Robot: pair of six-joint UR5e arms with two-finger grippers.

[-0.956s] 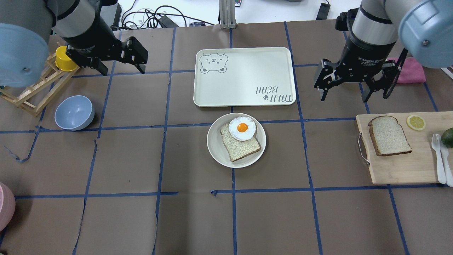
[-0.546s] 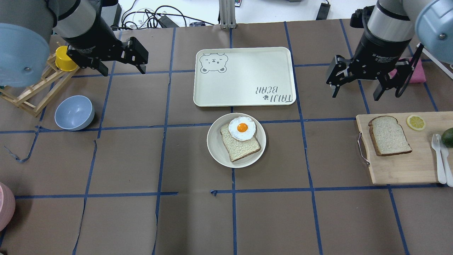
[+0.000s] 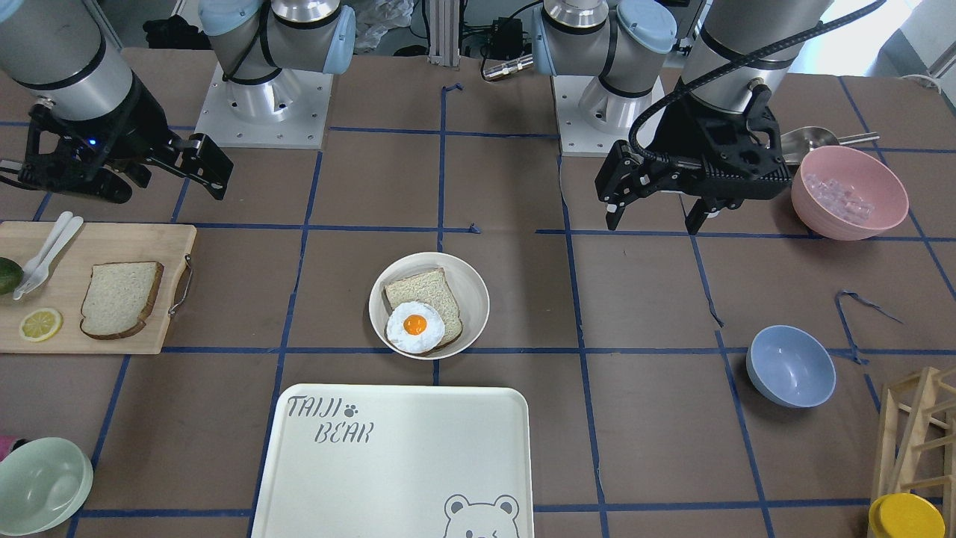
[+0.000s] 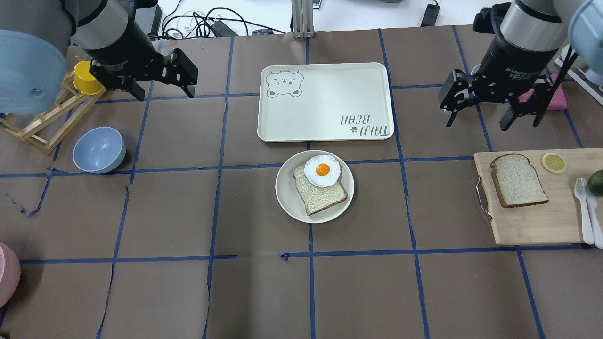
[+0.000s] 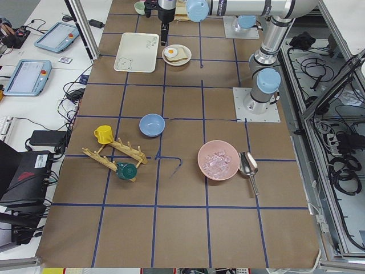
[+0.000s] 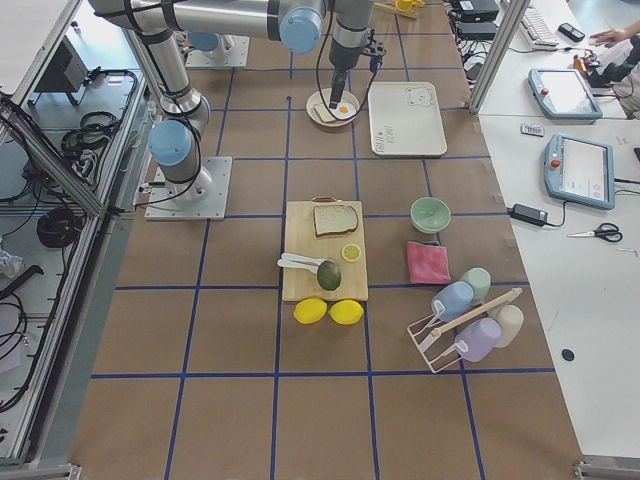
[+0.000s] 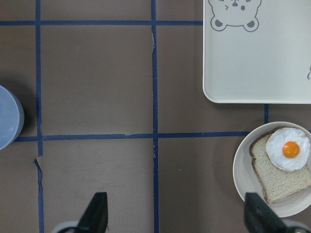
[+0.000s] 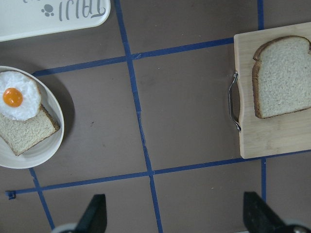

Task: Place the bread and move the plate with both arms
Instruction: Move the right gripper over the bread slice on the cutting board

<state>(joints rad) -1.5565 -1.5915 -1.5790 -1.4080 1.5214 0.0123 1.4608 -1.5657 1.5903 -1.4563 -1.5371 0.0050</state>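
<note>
closest to where i stand on the operators' side, the cream tray point(image 3: 418, 463) with the bear print lies flat on the brown paper. just past its far edge sits the plate point(image 3: 475, 299), close to the tray but not touching it. it holds a smaller slice point(image 3: 426, 290) with a fried egg point(image 3: 414, 326) on top (the egg covers the corner of the slice nearest the tray).

off toward the robot's right, well apart from the plate, the bread point(image 3: 119, 299) lies flat on a wooden cutting board point(image 3: 127, 243), dark crust all round, at the end with the metal handle. a lemon slice point(image 3: 40, 324) lies just beside it on the board, and white cutlery point(image 3: 45, 250) sits a little further back. over on the robot's left side a blue bowl point(image 3: 790, 366) stands by itself.

further back, both grippers hang in the air. the right gripper point(image 4: 478, 123) is raised above the table on the board's side, fingers spread wide and gripping nothing. its wrist camera looks down on the stretch between plate and board. the left gripper point(image 3: 654, 224) hovers on the opposite side, its jaws parted and empty too, well away from the plate. beyond it a pink bowl point(image 3: 849, 190) holds clear chunks.
</note>
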